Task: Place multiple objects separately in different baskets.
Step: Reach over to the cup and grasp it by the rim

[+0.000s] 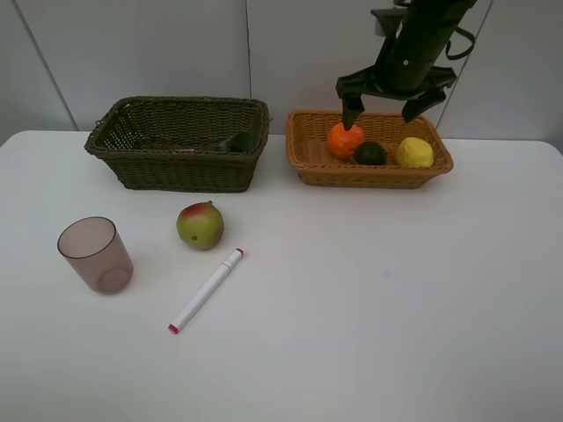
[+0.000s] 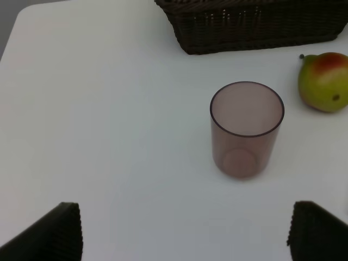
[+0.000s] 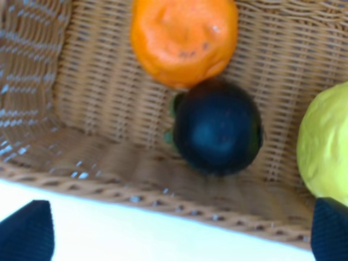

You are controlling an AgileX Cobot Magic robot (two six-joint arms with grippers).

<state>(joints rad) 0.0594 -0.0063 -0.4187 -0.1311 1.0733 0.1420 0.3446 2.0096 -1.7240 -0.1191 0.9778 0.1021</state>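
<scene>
Flat white table [image 1: 396, 334], matte, backed by a pale grey panelled wall [image 1: 176, 44]. Along the far edge, 2 wicker baskets side by side, near each other but apart, long sides parallel to that edge: dark olive-brown basket [image 1: 176, 171] on the left, orange-tan basket [image 1: 369, 176] on the right.

In the orange-tan basket, 3 fruits in a row along its length: orange [image 1: 345, 141] at the left, dark round fruit [image 1: 370, 153] in the middle and against it, yellow lemon [image 1: 414, 152] at the right. Green top of the dark fruit turned sideways, not up. In the dark basket, a dark green bottle [image 1: 233, 141] lying near the right end, mostly hidden by the rim.

On the open table, nearer the front: translucent mauve cup [image 1: 95, 255] upright, mouth up, far left; green-red mango [image 1: 201, 225] just in front of the dark basket, red blush toward the baskets; white marker [image 1: 206, 290] lying flat, long axis diagonal, pink end near-left, other end far-right, close to the mango.

Right gripper [image 1: 381, 114] above the orange-tan basket, over the orange and dark fruit, fingers spread wide, empty. Left gripper [image 2: 185, 234] facing the cup, fingers wide apart, empty.
</scene>
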